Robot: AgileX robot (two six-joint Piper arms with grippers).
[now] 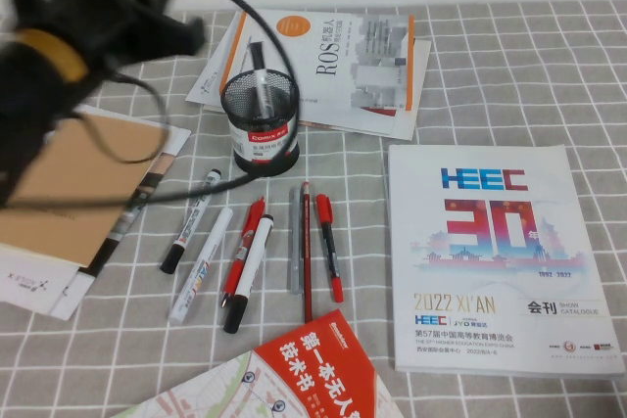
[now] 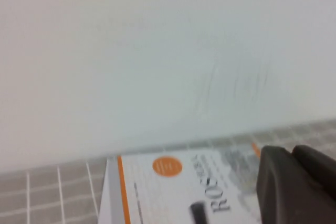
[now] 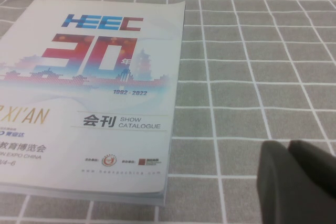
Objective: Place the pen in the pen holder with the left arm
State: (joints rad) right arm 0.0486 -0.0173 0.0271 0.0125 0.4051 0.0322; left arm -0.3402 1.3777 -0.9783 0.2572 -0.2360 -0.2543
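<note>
Below and to the right of my raised left gripper (image 2: pixel 296 184), the pen (image 1: pixel 263 93) stands inside the pen holder (image 1: pixel 261 124); that gripper is shut on nothing. My right gripper (image 3: pixel 296 182) hovers beside the catalogue (image 3: pixel 89 93), shut on nothing too.

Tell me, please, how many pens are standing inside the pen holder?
1. The pen leans inside the pen holder, in front of the ROS booklet; mesh may hide more. Left gripper is raised near that booklet; right gripper hovers beside the HEEC catalogue.

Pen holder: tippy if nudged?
Probably light: the pen holder is open mesh. Its solid base should resist tipping; the pen leaning inside may rattle. Left end effector hangs near the booklet; right end effector beside the catalogue.
</note>
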